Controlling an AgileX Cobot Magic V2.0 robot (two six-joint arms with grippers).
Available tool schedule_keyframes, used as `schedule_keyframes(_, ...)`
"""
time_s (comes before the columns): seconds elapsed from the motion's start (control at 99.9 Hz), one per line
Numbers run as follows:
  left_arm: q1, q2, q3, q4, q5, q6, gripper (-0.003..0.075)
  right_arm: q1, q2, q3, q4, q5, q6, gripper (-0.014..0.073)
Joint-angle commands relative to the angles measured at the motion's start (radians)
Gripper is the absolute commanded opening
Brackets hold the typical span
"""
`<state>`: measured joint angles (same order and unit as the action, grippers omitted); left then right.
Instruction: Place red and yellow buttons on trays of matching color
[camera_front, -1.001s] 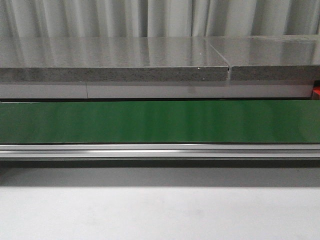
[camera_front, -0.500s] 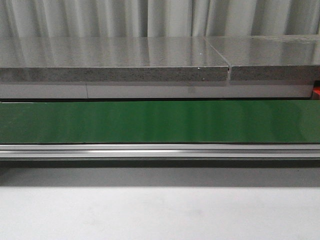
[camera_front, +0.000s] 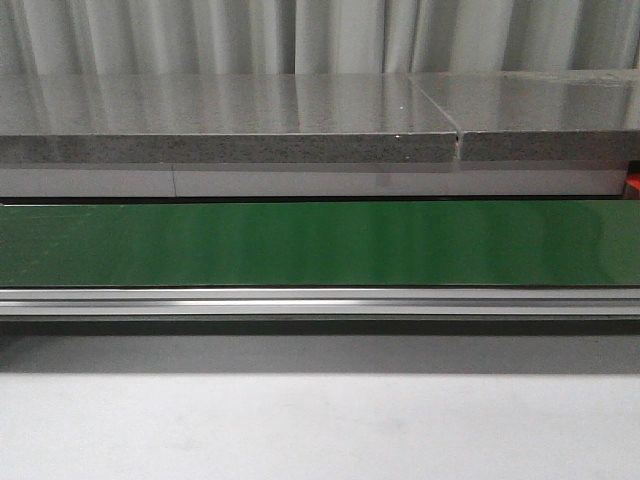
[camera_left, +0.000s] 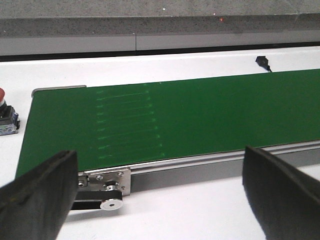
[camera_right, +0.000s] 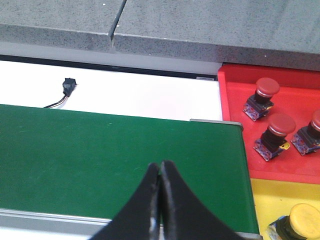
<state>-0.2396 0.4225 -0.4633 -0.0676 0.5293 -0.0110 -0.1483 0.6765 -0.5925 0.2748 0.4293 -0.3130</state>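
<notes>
I'm waiting with left gripper (camera_left: 160, 195) spread, right gripper (camera_right: 160, 200) pinched empty; a red button (camera_left: 4, 112) riding the belt (camera_left: 200, 115) could slip past.

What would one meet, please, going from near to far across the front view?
White tabletop → aluminium conveyor rail → green conveyor belt → white strip → grey stone slab → pale curtain.

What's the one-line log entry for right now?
belt: no buttons on it | left hand: open, empty | right hand: shut, empty | red tray: three red buttons | yellow tray: one yellow button seen
</notes>
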Motion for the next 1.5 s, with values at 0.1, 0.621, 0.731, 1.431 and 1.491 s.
schedule_keyframes(0.1,-0.006,0.007,-0.044,0.003,-0.097,-0.035,0.066,0.002,-0.006,-0.027,0.006,-0.068,-0.011,-0.0068)
schedule_keyframes(0.621,0.326,0.369,-0.375,0.197,-0.071,-0.37,0.066,0.002,-0.006,-0.027,0.006,-0.068,-0.011,-0.0068)
schedule_keyframes(0.731,0.394,0.474,-0.429,0.186,-0.071,-0.37,0.066,0.002,-0.006,-0.027,0.006,-0.068,-0.011,-0.0068)
schedule_keyframes(1.431,0.492,1.137,-0.72,0.18,-0.069,-0.368,0.066,0.002,-0.006,-0.027,0.006,-0.068,-0.011,-0.0068)
schedule_keyframes(1.491,0.492,1.171,-0.742,0.182,-0.069,-0.368,0.066,0.002,-0.006,-0.027,0.006,-0.068,-0.011,-0.0068)
